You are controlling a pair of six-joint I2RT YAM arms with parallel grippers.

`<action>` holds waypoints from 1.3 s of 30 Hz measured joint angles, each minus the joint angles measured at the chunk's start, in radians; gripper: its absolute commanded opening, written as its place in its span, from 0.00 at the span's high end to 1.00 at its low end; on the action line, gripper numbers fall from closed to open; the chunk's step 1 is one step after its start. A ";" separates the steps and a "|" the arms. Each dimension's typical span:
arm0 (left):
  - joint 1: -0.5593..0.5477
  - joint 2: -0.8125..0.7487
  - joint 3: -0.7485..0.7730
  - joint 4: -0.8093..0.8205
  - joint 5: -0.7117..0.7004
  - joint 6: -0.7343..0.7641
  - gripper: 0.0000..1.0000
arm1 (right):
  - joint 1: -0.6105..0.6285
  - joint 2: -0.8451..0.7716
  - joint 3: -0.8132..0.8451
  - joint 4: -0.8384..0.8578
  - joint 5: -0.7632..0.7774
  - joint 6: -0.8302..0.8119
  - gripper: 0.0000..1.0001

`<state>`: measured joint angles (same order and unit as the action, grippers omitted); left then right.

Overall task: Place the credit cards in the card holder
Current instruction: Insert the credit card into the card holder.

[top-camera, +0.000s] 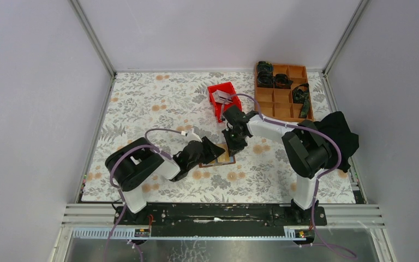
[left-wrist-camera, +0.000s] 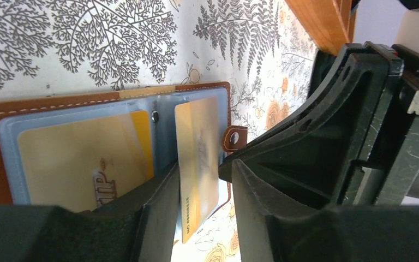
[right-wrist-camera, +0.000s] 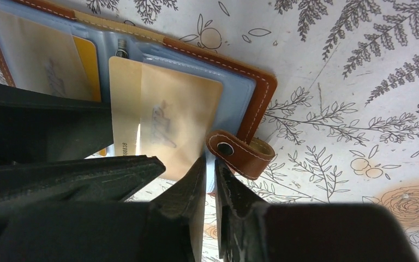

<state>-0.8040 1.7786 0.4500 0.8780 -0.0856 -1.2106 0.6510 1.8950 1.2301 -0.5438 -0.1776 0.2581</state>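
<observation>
The card holder (top-camera: 223,159) (left-wrist-camera: 60,103) (right-wrist-camera: 262,87), a brown wallet, lies open on the floral mat with its clear pockets up. One tan credit card (left-wrist-camera: 65,158) (right-wrist-camera: 33,54) sits in a pocket. A second tan card (left-wrist-camera: 196,142) (right-wrist-camera: 169,120) is partly in the neighbouring pocket, its end sticking out. My left gripper (top-camera: 211,148) (left-wrist-camera: 204,166) is open around that end; the card leans on one finger, with a wide gap to the other. My right gripper (top-camera: 233,144) (right-wrist-camera: 211,164) pinches the clear pocket's edge beside the snap tab (right-wrist-camera: 240,153).
A red bin (top-camera: 216,90) holding grey flat pieces stands just behind the right arm. An orange-brown compartment tray (top-camera: 282,93) with black items is at the back right. Black cloth (top-camera: 341,136) lies at the mat's right edge. Both grippers nearly touch over the wallet.
</observation>
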 measured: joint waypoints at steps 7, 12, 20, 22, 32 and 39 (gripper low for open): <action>-0.004 -0.045 0.056 -0.159 0.000 0.039 0.50 | 0.009 -0.022 -0.024 0.028 0.018 0.008 0.78; -0.008 -0.082 0.075 -0.253 -0.004 0.057 0.46 | 0.011 -0.037 -0.041 0.061 0.040 0.014 0.78; -0.013 -0.176 0.075 -0.414 -0.036 0.079 0.36 | 0.010 -0.037 -0.051 0.094 0.090 0.021 0.80; -0.014 -0.192 0.076 -0.441 -0.047 0.087 0.35 | 0.010 -0.037 -0.053 0.096 0.091 0.022 0.82; -0.014 -0.216 0.118 -0.557 -0.072 0.127 0.31 | 0.010 -0.037 -0.063 0.122 0.081 0.027 0.85; -0.014 -0.165 0.272 -0.781 -0.106 0.180 0.32 | 0.010 -0.037 -0.063 0.138 0.077 0.028 0.85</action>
<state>-0.8185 1.6135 0.7219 0.0971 -0.1921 -1.0306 0.6613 1.8576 1.1667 -0.4057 -0.1005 0.2859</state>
